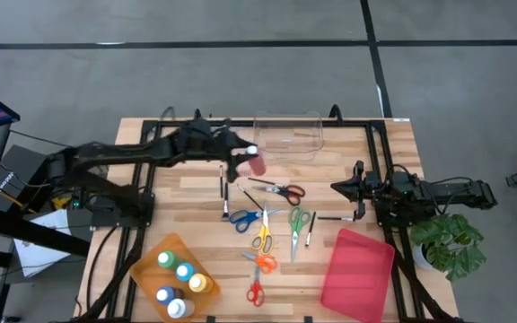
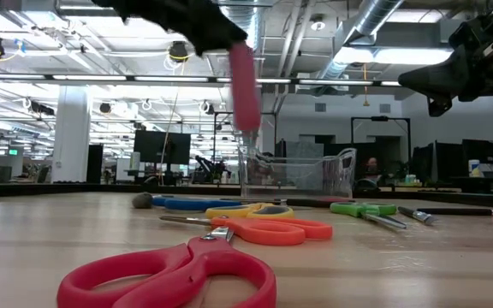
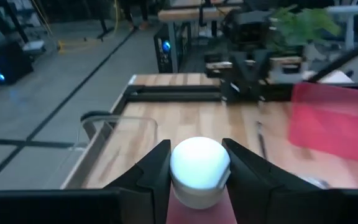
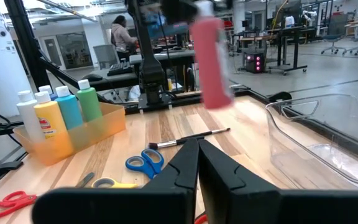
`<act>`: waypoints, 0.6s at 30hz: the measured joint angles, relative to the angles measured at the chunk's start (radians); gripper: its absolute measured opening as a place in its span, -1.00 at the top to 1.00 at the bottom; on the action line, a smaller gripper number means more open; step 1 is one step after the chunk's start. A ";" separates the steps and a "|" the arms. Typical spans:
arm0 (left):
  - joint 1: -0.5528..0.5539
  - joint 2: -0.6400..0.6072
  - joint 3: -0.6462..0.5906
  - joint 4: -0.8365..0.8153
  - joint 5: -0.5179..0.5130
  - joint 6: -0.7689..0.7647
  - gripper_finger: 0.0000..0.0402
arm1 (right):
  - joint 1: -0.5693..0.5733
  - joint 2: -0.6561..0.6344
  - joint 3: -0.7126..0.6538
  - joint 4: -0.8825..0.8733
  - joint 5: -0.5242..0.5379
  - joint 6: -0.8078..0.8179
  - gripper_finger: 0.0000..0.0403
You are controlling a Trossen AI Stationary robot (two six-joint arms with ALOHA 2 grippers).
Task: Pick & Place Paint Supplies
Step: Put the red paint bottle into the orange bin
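Overhead, the left gripper (image 1: 250, 157) was clamped on a red paint bottle (image 1: 257, 164) by its white cap (image 3: 199, 163), holding it in the air just beside the near edge of the clear plastic bin (image 1: 287, 135) at the far side of the table (image 1: 178, 193). From table height the bottle (image 2: 245, 85) hung cap-up, well clear of the wood, in front of the bin (image 2: 298, 174). No supplies could be seen in the bin.

An orange tray (image 1: 147, 268) sat at the near left corner and held five bottles standing upright: green (image 1: 165, 260), blue (image 1: 184, 272), yellow (image 1: 197, 283), and two white-capped ones (image 1: 172, 301) whose colours I could not read for certain. An open red tray stood at the near right, with nothing on it.

Loose on the table between the containers were several scissors: blue-handled (image 1: 240, 219), yellow (image 1: 262, 237), green (image 1: 297, 218), orange (image 1: 263, 261), and red pairs (image 1: 255, 292), plus one with dark red handles (image 1: 287, 190) nearer the bin. Thin dark brushes (image 1: 223, 184) lay beside them.

The right gripper (image 1: 337, 187) hovered over the right side of the table, fingers together and holding nothing.
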 joint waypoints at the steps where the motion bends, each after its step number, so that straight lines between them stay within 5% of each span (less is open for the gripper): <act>1: -0.019 -0.045 0.000 -0.061 -0.021 -0.001 0.42 | 0.000 0.000 0.000 0.000 0.000 0.000 0.96; 11: -0.212 -0.454 0.000 -0.475 -0.260 -0.125 0.42 | 0.000 0.000 0.000 0.000 0.000 0.000 0.96; 18: -0.299 -0.584 0.000 -0.659 -0.334 -0.244 0.42 | 0.000 0.000 0.000 0.000 0.000 0.000 0.96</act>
